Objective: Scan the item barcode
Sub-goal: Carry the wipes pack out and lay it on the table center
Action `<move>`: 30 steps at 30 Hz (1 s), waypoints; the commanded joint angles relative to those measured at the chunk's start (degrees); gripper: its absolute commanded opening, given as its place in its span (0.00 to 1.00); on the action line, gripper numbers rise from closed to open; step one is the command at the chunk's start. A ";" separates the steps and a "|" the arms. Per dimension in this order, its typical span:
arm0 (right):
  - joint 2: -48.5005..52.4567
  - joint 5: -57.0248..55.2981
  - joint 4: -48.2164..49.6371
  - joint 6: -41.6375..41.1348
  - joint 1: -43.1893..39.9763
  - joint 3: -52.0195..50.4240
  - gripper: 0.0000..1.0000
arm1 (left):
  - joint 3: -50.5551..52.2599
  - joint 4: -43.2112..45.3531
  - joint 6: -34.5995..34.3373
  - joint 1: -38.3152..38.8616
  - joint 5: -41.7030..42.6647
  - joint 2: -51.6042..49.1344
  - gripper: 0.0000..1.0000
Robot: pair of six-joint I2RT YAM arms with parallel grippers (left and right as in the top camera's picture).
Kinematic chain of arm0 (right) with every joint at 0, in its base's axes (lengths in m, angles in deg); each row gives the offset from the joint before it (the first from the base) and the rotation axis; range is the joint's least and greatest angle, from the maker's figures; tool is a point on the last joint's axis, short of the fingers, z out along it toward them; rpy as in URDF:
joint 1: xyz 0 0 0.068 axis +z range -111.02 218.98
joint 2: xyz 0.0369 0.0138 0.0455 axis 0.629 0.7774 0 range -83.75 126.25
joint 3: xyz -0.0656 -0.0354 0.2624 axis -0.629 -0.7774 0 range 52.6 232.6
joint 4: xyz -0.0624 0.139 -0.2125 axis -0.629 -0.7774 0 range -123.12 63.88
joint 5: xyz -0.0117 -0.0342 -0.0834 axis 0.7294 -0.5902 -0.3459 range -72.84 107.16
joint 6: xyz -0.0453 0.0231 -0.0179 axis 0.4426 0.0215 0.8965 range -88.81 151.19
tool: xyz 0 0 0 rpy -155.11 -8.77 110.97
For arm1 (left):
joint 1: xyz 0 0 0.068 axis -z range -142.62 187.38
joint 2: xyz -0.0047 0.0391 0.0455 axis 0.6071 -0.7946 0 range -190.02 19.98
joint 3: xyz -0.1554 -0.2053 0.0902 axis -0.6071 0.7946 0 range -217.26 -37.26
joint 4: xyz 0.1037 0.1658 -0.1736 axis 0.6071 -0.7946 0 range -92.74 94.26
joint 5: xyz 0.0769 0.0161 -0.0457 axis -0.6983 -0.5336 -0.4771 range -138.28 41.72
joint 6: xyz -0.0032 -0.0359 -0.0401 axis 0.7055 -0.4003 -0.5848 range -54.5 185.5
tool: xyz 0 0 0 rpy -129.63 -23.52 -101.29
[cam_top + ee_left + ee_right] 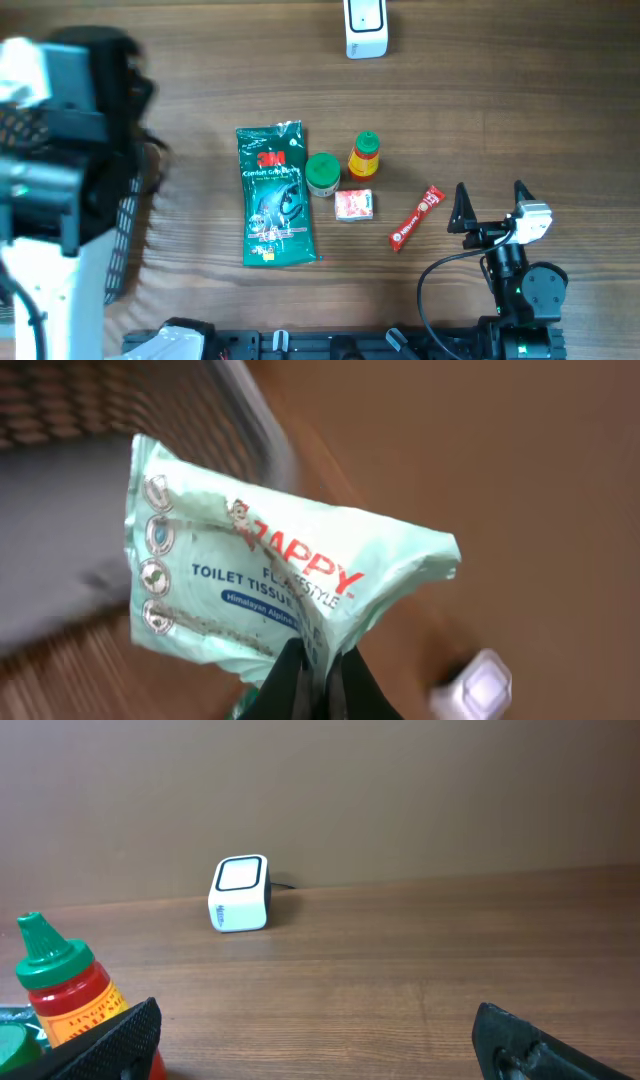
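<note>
table: matt wood grain | tissue pack: glossy crinkled plastic film | scanner: smooth white plastic

The right claw is black with pointed fingers, a white block and looping cable.

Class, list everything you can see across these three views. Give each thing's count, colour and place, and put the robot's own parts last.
scanner: one, white, far edge of the table
packet: one, green, lying flat mid-table
jar: one, green lid, at the packet's right edge
bottle: one, red and yellow with a green cap, right of the jar
box: one, pink and white, on the near side of jar and bottle
sachet: one, red, slanted, right of the box
basket: one, dark, left side
tissue pack: one, mint green, in the left claw
table: one, brown wood
left claw: one, black, shut on the tissue pack
right claw: one, black, open, empty, near right
</note>
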 commanded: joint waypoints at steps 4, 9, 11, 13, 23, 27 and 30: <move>0.07 -0.52 0.15 0.57 0.20 -0.04 1.00 | -0.22 -9.22 -14.16 14.64 -0.44 -3.91 0.04; 0.07 -0.52 0.15 0.59 0.20 -0.04 1.00 | 2.95 -17.33 -31.80 20.83 6.19 -5.86 0.04; 0.07 -0.52 0.15 0.57 0.20 -0.04 1.00 | 6.47 -18.12 -35.89 24.06 7.69 -6.64 0.04; 0.07 -0.52 0.15 0.57 0.20 -0.04 1.00 | 11.04 -16.90 -39.74 27.06 8.66 -6.99 0.04; 0.07 -0.52 0.15 0.57 0.20 -0.04 1.00 | 33.88 5.20 -40.35 39.34 13.35 -7.08 0.04; 0.07 -0.52 0.15 0.57 0.20 -0.04 1.00 | 41.11 15.45 -47.82 39.69 16.92 -7.08 0.04; 0.07 -0.52 0.15 0.59 0.20 -0.04 1.00 | 46.31 20.68 -53.59 39.69 21.24 -7.10 0.08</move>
